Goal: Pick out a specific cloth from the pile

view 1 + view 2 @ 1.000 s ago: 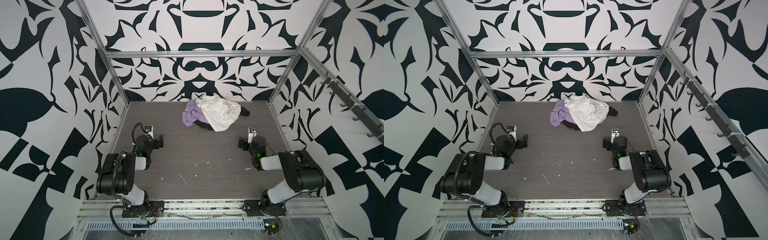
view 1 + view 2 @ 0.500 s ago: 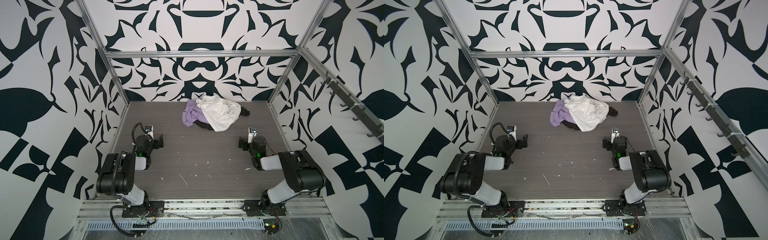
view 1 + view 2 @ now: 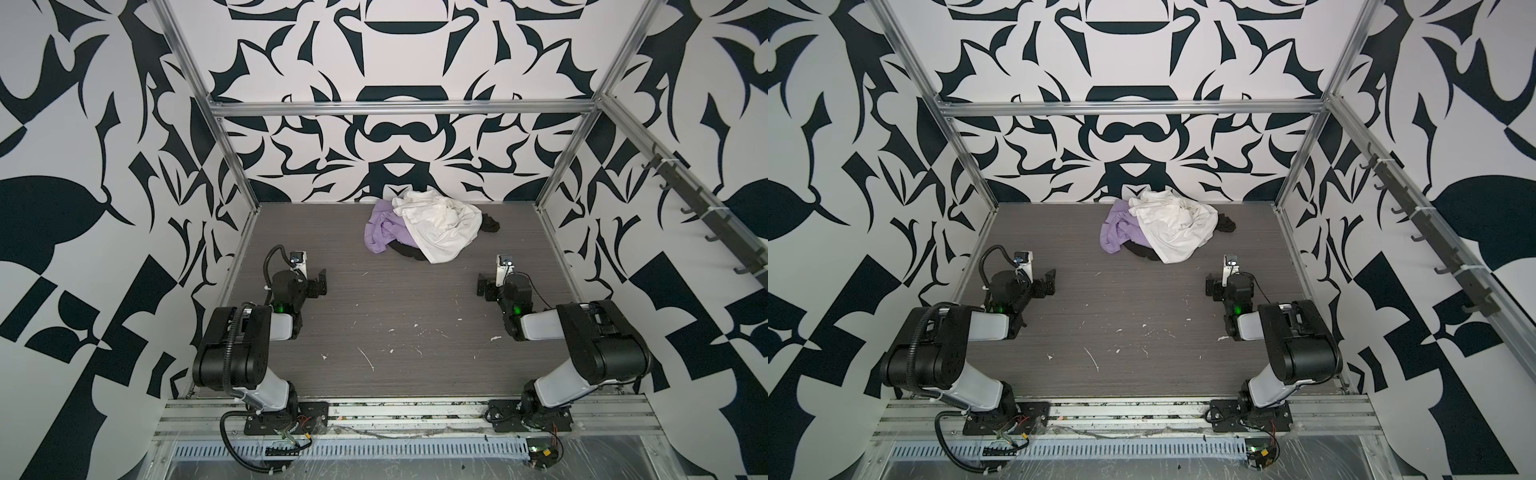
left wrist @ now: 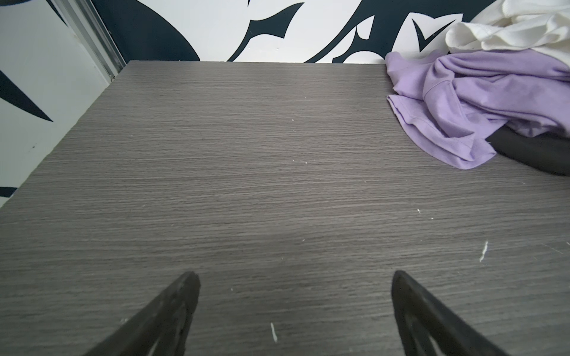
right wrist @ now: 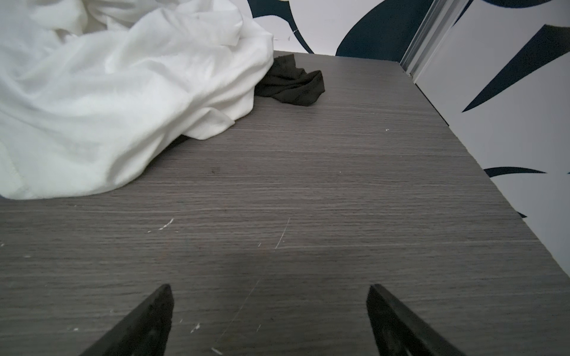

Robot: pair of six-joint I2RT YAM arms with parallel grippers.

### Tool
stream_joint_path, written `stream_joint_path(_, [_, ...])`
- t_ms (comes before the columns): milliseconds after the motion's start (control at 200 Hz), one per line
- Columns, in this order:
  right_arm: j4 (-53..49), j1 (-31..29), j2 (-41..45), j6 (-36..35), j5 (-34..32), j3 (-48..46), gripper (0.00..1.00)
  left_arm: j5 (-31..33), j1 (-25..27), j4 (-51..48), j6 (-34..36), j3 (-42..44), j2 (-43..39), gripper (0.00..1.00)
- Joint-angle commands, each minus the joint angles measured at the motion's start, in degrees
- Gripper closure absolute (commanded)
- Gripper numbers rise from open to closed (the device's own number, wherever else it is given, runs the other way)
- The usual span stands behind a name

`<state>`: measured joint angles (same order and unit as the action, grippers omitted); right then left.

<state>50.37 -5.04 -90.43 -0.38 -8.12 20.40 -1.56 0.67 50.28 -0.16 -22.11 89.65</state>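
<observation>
The pile lies at the back middle of the grey table (image 3: 395,332). The cloth (image 3: 380,232) (image 3: 1116,235) (image 4: 462,101) is lavender and crumpled on the pile's left side, partly under a large white garment (image 3: 440,224) (image 5: 108,92). A black garment (image 3: 409,251) (image 4: 536,151) peeks out beneath them. To the right of the white one lies a small black piece (image 3: 490,222) (image 5: 293,83). My left gripper (image 3: 320,282) (image 4: 294,274) hangs low over bare table, open and empty, well short of the pile. My right gripper (image 3: 484,286) (image 5: 270,286) is likewise open and empty.
Patterned walls and aluminium frame posts (image 3: 232,158) close in the table on three sides. A rail of dark hooks (image 3: 706,216) runs along the right wall. White flecks (image 3: 370,361) dot the wood-grain surface between the arms.
</observation>
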Motion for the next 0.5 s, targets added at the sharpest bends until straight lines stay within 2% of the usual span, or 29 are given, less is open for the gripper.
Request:
stream_joint_path(0, [1.7, 0.2, 1.5, 0.0, -0.1, -0.1, 0.0, -0.6, 0.0, 1.3, 0.1, 0.4, -0.2, 0.01])
stream_joint_path(165, [2.3, 0.1, 1.5, 0.9, -2.4, -0.4, 0.0, -0.6, 0.2, 1.4, 0.1, 0.4, -0.1, 0.01])
stream_joint_path(495, [5.1, 0.1, 2.4, 1.5, -2.4, -2.1, 0.01, -0.5, 0.2, 1.6, 0.0, 0.5, -0.3, 0.01])
